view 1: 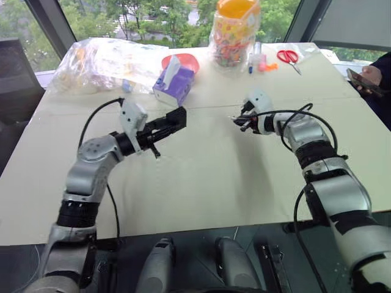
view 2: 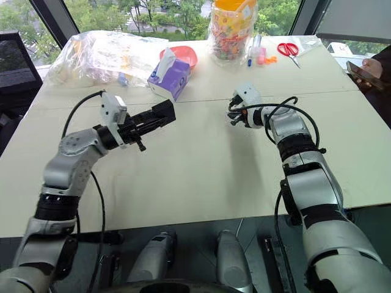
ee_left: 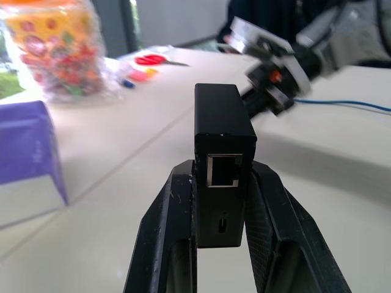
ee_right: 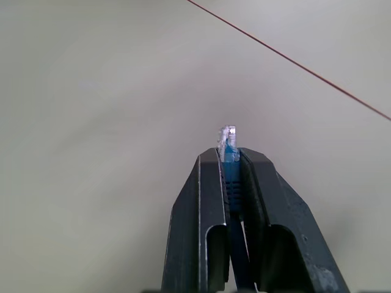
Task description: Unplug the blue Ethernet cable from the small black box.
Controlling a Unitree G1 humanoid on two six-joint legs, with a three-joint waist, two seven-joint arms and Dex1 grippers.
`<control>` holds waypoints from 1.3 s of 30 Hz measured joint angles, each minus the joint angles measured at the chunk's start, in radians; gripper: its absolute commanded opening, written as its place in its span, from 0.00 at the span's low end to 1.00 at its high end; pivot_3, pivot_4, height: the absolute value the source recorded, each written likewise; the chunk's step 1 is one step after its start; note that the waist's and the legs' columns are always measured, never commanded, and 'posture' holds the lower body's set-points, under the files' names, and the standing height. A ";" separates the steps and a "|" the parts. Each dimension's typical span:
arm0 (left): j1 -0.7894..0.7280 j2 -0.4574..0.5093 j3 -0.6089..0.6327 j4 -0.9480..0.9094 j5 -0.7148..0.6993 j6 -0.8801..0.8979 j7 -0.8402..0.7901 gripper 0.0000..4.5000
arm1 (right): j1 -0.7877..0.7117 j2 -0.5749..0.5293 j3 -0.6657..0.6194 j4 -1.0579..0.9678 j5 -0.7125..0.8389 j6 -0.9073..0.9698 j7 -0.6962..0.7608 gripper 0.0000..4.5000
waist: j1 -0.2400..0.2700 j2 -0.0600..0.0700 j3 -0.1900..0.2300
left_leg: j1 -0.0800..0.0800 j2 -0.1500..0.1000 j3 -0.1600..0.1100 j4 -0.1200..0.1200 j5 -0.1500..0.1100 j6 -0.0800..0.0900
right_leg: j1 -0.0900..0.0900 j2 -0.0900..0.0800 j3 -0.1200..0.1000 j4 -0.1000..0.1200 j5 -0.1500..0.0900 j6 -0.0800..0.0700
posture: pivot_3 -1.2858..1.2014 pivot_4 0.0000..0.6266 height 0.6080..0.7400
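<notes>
Unplugging looks done: left fingers [ee_left: 220, 244] clamp the small black box [ee_left: 223, 159], port empty, right fingers [ee_right: 235, 183] pinch the blue Ethernet cable [ee_right: 229, 149] plug, so next probably set both on the counter [view 1: 201, 183].

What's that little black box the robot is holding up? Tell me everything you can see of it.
The small black box is a matte black, plastic-looking oblong block. The end facing the wrist camera has a square metal-lined port, empty now, with a small slot below it. The left gripper is shut on it, one black finger pressing each side, and holds it above the table, touching nothing else. The blue Ethernet cable is unplugged, its clear plug pinched in the right gripper, apart from the box.
</notes>
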 measured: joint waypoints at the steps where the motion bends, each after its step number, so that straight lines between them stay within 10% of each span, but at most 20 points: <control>1: -0.008 -0.023 -0.008 0.034 0.020 -0.025 0.017 0.10 | -0.006 0.006 -0.008 0.020 -0.011 -0.005 -0.024 0.26 | 0.000 0.000 0.000 | 0.000 0.000 0.000 0.000 0.000 0.000 | 0.000 0.000 0.000 0.000 0.000 0.000 | 0.52 0.24 0.91; 8: -0.087 -0.178 -0.037 0.246 0.098 -0.124 0.092 0.10 | -0.027 0.027 -0.082 0.068 -0.022 0.004 -0.084 0.98 | -0.004 0.000 0.000 | 0.001 0.000 0.000 0.002 0.000 0.000 | 0.000 0.000 0.000 0.003 0.001 0.002 | 0.52 0.24 0.91; 21: -0.070 -0.236 -0.047 0.470 0.216 -0.244 0.229 0.10 | 0.128 0.023 -0.237 -0.494 0.144 0.374 -0.066 0.98 | 0.000 0.001 0.000 | 0.001 0.000 0.000 0.003 0.000 0.000 | 0.000 0.000 0.000 0.006 0.000 0.003 | 0.52 0.24 0.91; 31: -0.058 -0.222 -0.042 0.509 0.214 -0.273 0.203 0.99 | 0.248 -0.035 -0.187 -0.779 0.182 0.522 -0.007 1.00 | -0.005 0.002 -0.001 | 0.002 0.000 0.000 0.003 0.000 0.000 | 0.000 0.000 0.000 0.006 0.000 0.002 | 0.52 0.24 0.91; 39: 0.114 -0.106 0.036 0.157 0.107 -0.033 0.173 0.99 | 0.377 -0.165 -0.154 -0.945 0.236 0.541 0.155 1.00 | -0.003 0.002 -0.001 | 0.002 0.000 0.000 0.003 0.000 0.000 | 0.000 0.000 0.000 0.006 0.000 0.002 | 0.52 0.24 0.91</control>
